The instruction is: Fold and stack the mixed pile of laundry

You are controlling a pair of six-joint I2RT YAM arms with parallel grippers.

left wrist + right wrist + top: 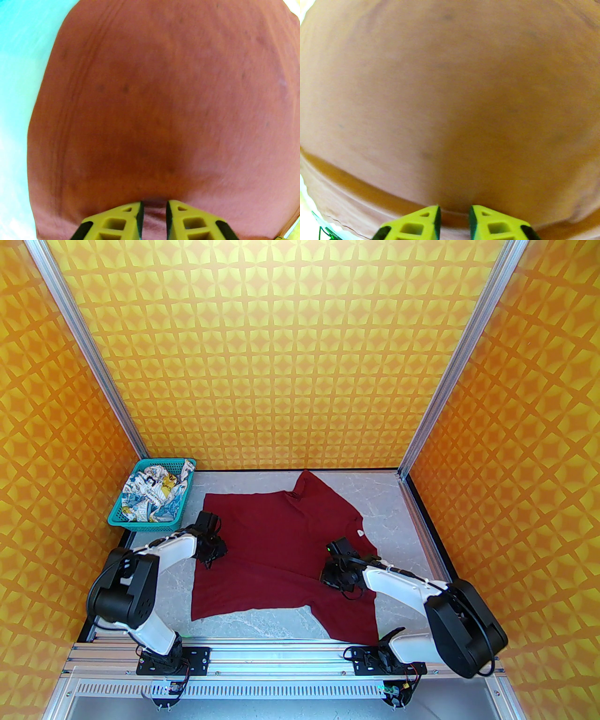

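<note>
Legible text: none | far-left basket point(140, 522): printed white garment point(150, 493), graphics too small to read | dark red T-shirt point(276, 544): white tag point(360, 533), unreadable

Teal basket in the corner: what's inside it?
A crumpled white garment printed with blue, yellow and black fills the teal basket. Anything under it, and the basket's floor, is covered.

Dark red T-shirt point(276, 549) lies spread on the table point(408, 526); printed white garment point(150, 495) sits crumpled in the basket point(140, 522).
</note>
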